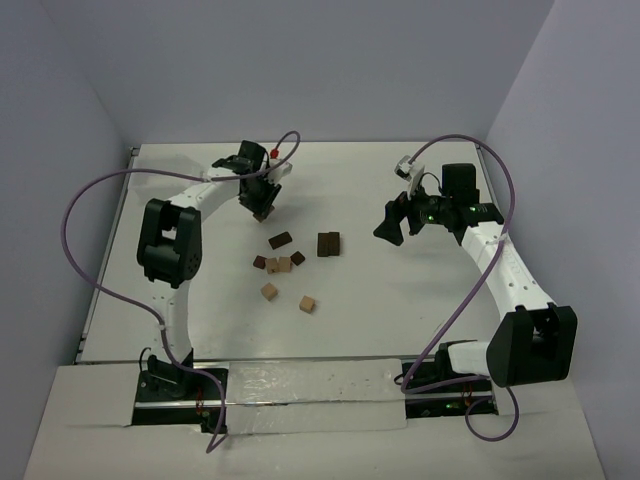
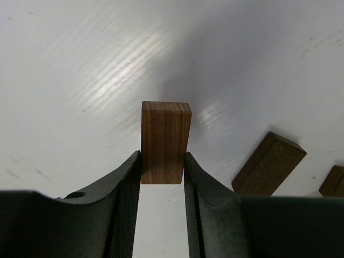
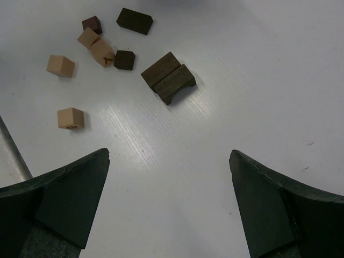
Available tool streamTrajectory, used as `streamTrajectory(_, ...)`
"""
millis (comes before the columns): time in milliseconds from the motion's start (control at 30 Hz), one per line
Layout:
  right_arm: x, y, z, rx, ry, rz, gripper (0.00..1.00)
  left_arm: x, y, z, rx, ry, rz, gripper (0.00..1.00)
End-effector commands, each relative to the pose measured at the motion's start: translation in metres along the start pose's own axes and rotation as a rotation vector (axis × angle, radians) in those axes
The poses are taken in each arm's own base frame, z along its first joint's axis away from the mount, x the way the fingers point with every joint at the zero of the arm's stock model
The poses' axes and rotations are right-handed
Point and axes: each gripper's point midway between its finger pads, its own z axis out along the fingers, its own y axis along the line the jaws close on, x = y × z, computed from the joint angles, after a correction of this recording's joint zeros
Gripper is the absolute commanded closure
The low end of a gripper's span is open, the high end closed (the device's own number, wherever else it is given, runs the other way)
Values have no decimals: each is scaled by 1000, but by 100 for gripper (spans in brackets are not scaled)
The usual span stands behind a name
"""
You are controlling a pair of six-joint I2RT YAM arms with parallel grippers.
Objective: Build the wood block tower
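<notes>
My left gripper (image 1: 261,212) is shut on a brown wood block (image 2: 165,141), held upright above the table at the back left. Its fingers (image 2: 126,185) clamp the block's lower sides. Loose wood blocks lie mid-table: a dark oblong block (image 1: 280,239), a dark pair side by side (image 1: 328,244), a cluster of tan and dark cubes (image 1: 279,263) and two tan cubes (image 1: 268,291) (image 1: 307,303). The pair also shows in the right wrist view (image 3: 169,77). My right gripper (image 1: 390,226) is open and empty, to the right of the blocks. No stacked tower shows.
The white table (image 1: 400,310) has a raised edge at the left (image 1: 105,280). Purple cables (image 1: 80,215) loop beside both arms. A clear plastic sheet (image 1: 300,395) lies along the near edge between the arm bases.
</notes>
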Motion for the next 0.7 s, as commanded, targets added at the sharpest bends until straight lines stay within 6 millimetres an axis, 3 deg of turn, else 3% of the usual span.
streamTrajectory(0,-8,-2,-1,-2,-36,-35,0,-6,-26,1,75,2,95,79)
streamTrajectory(333,-9,-2,-2,-5,-37,-42,0,-1,-47,2,147,31,172,72)
streamTrajectory(667,-9,3,-3,-25,-43,-51,0,9,-53,1,183,58,215,63)
